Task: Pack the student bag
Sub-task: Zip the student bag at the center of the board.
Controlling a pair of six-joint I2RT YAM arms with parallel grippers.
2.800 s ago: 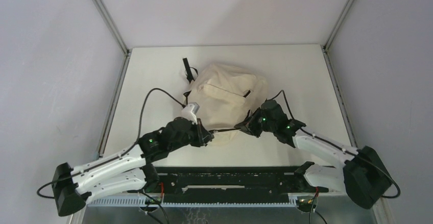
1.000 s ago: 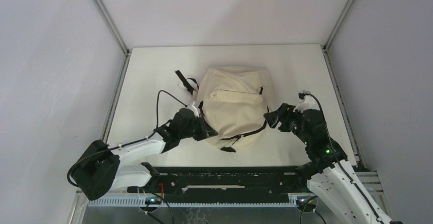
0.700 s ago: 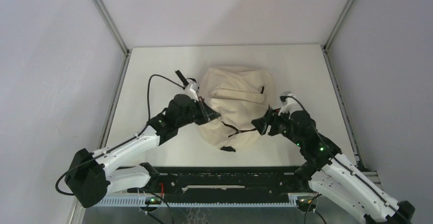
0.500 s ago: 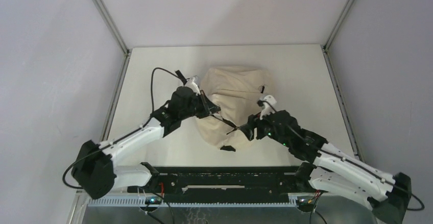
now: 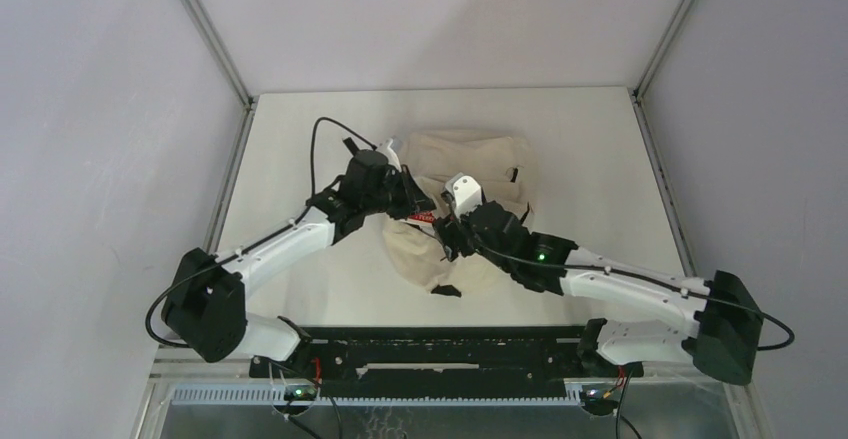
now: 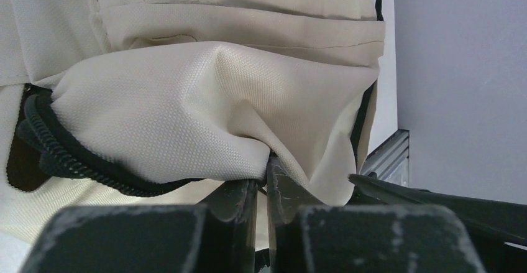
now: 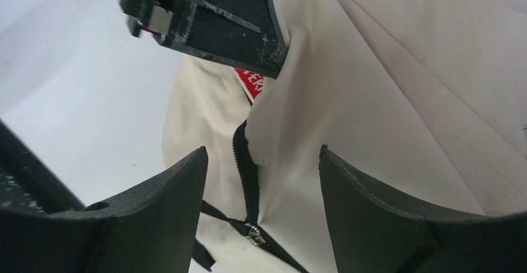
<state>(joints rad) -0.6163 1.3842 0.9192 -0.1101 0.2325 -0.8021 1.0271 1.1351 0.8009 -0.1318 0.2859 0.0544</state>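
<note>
The student bag (image 5: 490, 154), cream canvas with black zippers, lies mid-table. My left gripper (image 5: 418, 209) is shut on a fold of its cream fabric (image 6: 205, 86) at the edge of the opening and holds it raised. In the left wrist view the pinched fold sits between the fingertips (image 6: 264, 173), with black zipper teeth (image 6: 62, 161) to the left. My right gripper (image 5: 448, 239) hovers open over the bag's front. Its view shows the zipper (image 7: 248, 167) and metal pull (image 7: 253, 235) between its fingers. A red printed item (image 7: 252, 81) peeks from the opening under the left gripper.
A black strap (image 5: 355, 147) trails off the bag's far left corner onto the white table (image 5: 290, 179). Both arms cross close together over the bag. Grey walls enclose the table on three sides, and a black rail (image 5: 440, 344) runs along the near edge.
My right arm swung from the bag's right side to over its front middle. My left gripper closed on the fabric edge and moved up and back with it, which parted the opening.
</note>
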